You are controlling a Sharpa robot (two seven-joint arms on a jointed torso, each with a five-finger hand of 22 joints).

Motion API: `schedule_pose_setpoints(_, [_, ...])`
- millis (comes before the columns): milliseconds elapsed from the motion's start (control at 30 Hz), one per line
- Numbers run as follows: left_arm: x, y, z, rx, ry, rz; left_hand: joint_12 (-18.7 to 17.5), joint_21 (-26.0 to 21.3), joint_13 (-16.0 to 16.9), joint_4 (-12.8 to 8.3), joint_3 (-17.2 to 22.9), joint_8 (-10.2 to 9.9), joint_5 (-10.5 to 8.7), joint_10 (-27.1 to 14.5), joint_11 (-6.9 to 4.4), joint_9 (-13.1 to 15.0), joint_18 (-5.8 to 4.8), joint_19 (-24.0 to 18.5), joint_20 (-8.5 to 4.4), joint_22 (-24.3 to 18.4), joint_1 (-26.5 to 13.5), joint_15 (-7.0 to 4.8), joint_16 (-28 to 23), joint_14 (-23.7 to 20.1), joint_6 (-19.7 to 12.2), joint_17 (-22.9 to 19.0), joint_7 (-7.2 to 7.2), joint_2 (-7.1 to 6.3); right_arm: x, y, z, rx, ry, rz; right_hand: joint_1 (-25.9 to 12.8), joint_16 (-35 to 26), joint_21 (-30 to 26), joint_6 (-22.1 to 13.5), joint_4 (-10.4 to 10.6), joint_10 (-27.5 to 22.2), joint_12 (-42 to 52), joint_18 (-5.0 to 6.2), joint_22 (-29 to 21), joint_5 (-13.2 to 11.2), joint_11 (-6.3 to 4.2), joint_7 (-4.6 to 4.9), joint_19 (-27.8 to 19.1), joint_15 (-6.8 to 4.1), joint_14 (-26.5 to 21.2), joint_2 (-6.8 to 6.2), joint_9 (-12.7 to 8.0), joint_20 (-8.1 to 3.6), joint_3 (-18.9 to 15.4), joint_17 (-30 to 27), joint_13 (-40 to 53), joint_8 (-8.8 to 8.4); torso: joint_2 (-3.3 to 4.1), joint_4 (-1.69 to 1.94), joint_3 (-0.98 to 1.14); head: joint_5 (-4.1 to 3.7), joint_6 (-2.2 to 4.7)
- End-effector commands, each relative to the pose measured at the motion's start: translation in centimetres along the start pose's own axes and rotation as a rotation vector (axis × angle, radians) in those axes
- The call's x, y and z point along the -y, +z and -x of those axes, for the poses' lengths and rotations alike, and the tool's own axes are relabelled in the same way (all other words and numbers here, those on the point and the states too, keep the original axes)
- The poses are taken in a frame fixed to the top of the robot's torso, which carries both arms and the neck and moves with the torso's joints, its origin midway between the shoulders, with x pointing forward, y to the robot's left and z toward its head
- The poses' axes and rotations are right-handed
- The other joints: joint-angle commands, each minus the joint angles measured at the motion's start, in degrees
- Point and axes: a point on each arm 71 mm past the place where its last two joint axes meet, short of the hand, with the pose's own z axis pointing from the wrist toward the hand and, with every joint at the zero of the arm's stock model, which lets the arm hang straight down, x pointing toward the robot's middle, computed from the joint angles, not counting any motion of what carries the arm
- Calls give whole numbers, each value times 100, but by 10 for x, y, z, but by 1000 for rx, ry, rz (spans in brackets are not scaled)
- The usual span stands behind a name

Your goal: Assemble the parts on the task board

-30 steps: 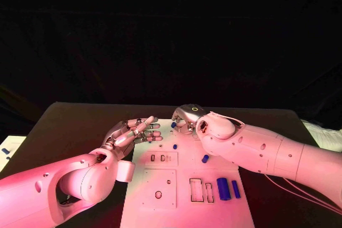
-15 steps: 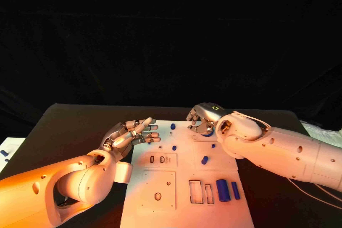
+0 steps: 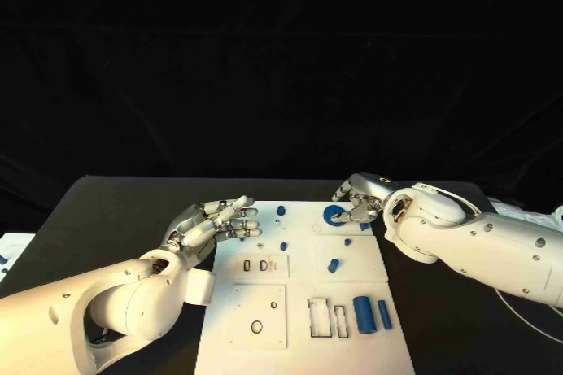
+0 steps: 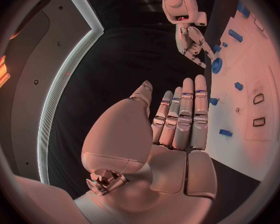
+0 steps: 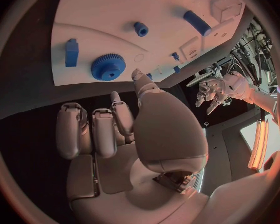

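At the task board's [image 3: 299, 326] far right corner, the right hand [image 3: 355, 202] hovers empty-fingered beside the blue gear [image 3: 337, 215], apparently about to grasp it, while the left hand [image 3: 217, 220] waits spread open.

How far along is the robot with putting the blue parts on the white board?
Early, it seems. Small blue pegs already stand on the task board, and the blue gear sits near its far edge. The right hand is at that gear, holding nothing; the left hand waits open beside the board. The two blue cylinders lie loose beside empty rectangular slots, so those are left.
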Motion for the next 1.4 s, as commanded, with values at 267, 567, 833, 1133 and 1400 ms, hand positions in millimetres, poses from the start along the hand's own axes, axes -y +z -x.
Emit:
schedule_pose_setpoints(267, [1,1,-2,-19,-11,-7,-35,-18,-5,-41,0,-33,25,12,17,-6,62,-20,24,-5,17,25,-38,-9,10,8,12,42,8,7,-7,-67,4,-66,138,153,103,23,136,116,332,-80,174,185,25,13,141,62,389,92,21,25,-153,311,413,46,7,11,-8,-4,-23])
schedule_pose_setpoints(567, [0,1,-2,-20,-11,-6,-35,-18,-5,-41,0,-33,25,12,17,-6,62,-20,24,-5,17,25,-38,-9,10,8,12,42,9,13,-10,-74,2,-82,150,197,131,43,155,155,421,-92,234,200,24,11,181,62,403,126,26,25,-164,399,511,59,7,8,-6,0,-41])
schedule_pose_setpoints(833, [0,1,-2,-20,-11,-6,-35,-18,-5,-41,0,-33,25,12,17,-6,62,-20,24,-5,17,25,-38,-9,10,8,12,42,8,16,-13,-83,-4,-87,195,229,151,99,163,191,505,-99,272,209,19,4,203,61,411,197,37,25,-163,456,612,91,8,5,-2,8,-55])
schedule_pose_setpoints(1133, [0,1,-2,-21,-11,-5,-35,-18,-5,-41,0,-33,25,12,17,-6,62,-20,24,-5,17,25,-38,-9,10,8,12,42,8,16,-16,-88,-29,-85,359,279,202,318,89,268,669,-119,376,192,-18,-39,266,33,422,296,72,7,-113,553,805,191,7,3,-2,7,-70])
schedule_pose_setpoints(1400, [0,2,-2,-22,-12,-3,-37,-25,-3,-55,1,-38,23,23,12,-4,63,-17,24,-12,30,22,-49,-5,19,17,5,45,6,16,-18,-64,-126,-74,521,317,268,465,-13,350,822,-151,522,36,-55,-80,365,4,433,346,83,-17,8,630,969,234,9,9,-1,9,-83])
